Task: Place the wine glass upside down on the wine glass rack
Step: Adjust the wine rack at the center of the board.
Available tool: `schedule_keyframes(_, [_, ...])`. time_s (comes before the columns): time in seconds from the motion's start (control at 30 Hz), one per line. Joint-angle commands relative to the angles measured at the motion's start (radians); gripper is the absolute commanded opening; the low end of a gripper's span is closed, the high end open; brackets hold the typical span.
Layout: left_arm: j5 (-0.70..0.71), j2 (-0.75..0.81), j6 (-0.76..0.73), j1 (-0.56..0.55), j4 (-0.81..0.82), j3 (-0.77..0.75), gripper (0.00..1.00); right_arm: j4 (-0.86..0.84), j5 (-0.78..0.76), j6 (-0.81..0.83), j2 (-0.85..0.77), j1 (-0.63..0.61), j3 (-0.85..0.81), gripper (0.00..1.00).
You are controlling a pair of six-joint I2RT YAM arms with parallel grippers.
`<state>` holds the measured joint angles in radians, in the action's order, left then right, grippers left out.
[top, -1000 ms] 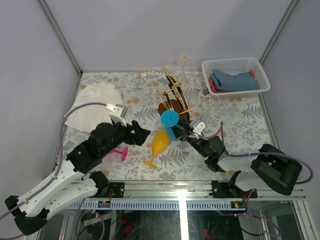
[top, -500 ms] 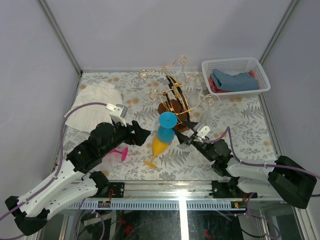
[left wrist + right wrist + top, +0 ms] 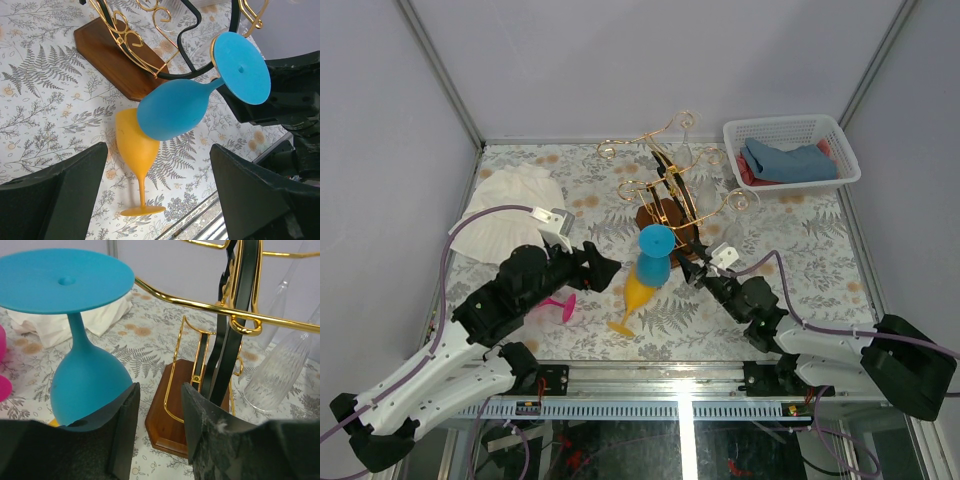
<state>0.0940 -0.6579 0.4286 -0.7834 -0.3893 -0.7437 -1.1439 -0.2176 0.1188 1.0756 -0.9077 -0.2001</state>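
Right hand: fingers apart, nothing between them, only the rack base shows through the gap, so released. Just left of its left finger is the blue wine glass, upside down, foot up, tilted. The foot is hooked over a gold wire arm of the rack. The bowl hangs in the air above a yellow glass lying on its side on the tabletop. So the glass is at the rack and looks hung, not propped. Left hand: wide apart, empty, hovering near the two glasses. Risks: the yellow glass can roll, and if the blue one's foot shifts it can drop off the wire. A brush from the right finger beside the bowl would do the same. Pushing the foot further along the arm could jolt the clear glass on the rack.
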Motion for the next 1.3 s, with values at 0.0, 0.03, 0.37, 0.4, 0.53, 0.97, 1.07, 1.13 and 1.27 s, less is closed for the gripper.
schedule_keyframes(0.0, [-0.005, 0.012, -0.011, 0.007, 0.058, 0.008, 0.84, -0.025, -0.095, -0.022, 0.034, 0.001, -0.065, 0.41])
schedule_keyframes(0.03, [-0.005, 0.014, -0.011, 0.008, 0.058, 0.007, 0.84, -0.029, -0.113, -0.022, 0.042, 0.001, -0.068, 0.38])
schedule_keyframes(0.37, [-0.001, 0.009, -0.011, 0.008, 0.055, 0.008, 0.84, -0.015, -0.201, -0.008, 0.096, 0.053, -0.101, 0.25])
schedule_keyframes(0.4, [0.001, 0.010, -0.011, 0.009, 0.055, 0.008, 0.84, -0.014, -0.185, -0.015, 0.096, 0.066, -0.101, 0.25])
schedule_keyframes(0.53, [0.003, 0.009, -0.011, 0.010, 0.055, 0.007, 0.84, 0.000, -0.155, -0.037, 0.095, 0.115, -0.103, 0.24])
schedule_keyframes(0.97, [0.006, 0.009, -0.011, 0.012, 0.052, 0.005, 0.84, 0.127, 0.024, -0.055, 0.054, 0.298, -0.119, 0.24])
schedule_keyframes(1.07, [0.007, 0.007, -0.011, 0.013, 0.052, 0.005, 0.84, 0.160, 0.089, -0.065, 0.029, 0.342, -0.116, 0.24])
schedule_keyframes(1.13, [0.006, 0.008, -0.011, 0.014, 0.052, 0.004, 0.84, 0.188, 0.143, -0.070, 0.012, 0.372, -0.114, 0.24])
schedule_keyframes(1.27, [0.003, 0.005, -0.011, 0.019, 0.053, 0.003, 0.84, 0.249, 0.214, -0.073, -0.026, 0.419, -0.116, 0.23])
